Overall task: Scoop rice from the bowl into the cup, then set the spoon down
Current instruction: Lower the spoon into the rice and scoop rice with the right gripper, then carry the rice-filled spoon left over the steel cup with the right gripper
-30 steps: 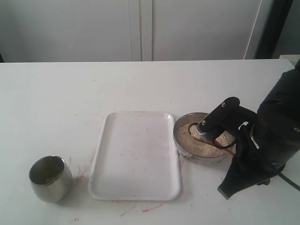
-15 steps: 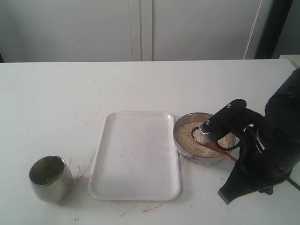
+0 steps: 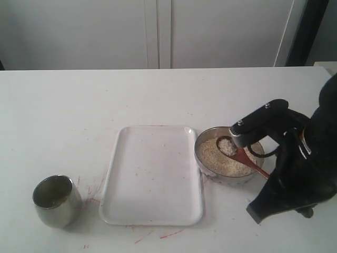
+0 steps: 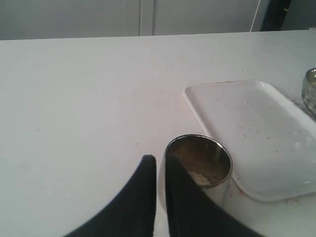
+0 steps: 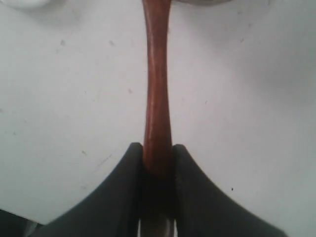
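While the right gripper (image 5: 158, 159) is clamping the slender handle of the spoon (image 3: 239, 154) near its far end, we are holding the oval head over the bowl (image 3: 197, 153), loaded with a small heap of rice (image 3: 227, 147). We cannot tell whether the head is clear of the grains beneath it. We are judging the spoon as light and stiff, but its smooth wood could swivel between the pads. Gripped so far from the head, any small roll of the wrist is going to tip the load. The grains are loose and dry, so we are expecting them to slide off at the least tilt; level and slow is what we are aiming for.

We are seeing the cup (image 3: 56, 201) well apart from the bowl, on the far side of the white tray (image 3: 152, 211), standing upright with a little rice already inside. Its mouth is narrow and its rounded steel body looks light and slick, so a nudge could shift it. The left gripper (image 4: 159, 165) is showing its fingers drawn nearly together, holding nothing.
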{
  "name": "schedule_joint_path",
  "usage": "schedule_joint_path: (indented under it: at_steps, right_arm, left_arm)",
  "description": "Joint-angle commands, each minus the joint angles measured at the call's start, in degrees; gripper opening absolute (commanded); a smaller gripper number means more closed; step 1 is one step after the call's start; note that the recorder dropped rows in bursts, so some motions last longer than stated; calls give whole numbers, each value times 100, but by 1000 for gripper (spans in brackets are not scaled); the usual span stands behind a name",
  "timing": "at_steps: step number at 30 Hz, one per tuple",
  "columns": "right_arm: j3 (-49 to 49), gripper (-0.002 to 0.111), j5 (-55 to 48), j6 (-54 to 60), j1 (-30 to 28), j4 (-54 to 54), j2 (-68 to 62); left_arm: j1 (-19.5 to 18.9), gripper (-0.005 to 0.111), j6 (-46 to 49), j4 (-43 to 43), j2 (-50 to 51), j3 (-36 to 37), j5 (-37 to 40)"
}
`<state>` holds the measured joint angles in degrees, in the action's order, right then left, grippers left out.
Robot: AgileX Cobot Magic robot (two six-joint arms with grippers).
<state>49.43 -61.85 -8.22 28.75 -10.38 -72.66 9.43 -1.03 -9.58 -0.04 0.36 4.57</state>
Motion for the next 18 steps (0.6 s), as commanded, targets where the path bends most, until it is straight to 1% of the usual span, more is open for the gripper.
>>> schedule_joint_path:
  at_steps: [1,9,18]
  right_arm:
    - [494,0,-113,75,326,40,53]
    - [1478,0,-644,-110,1026,50,-270]
    - [2879,0,-712,-362,2388,291,-1621]
  left_arm:
    - [38,14,-3,-55,4,-36,-19]
    - [38,14,-3,-55,4,-36,-19]
    - [38,14,-3,-55,4,-36,-19]
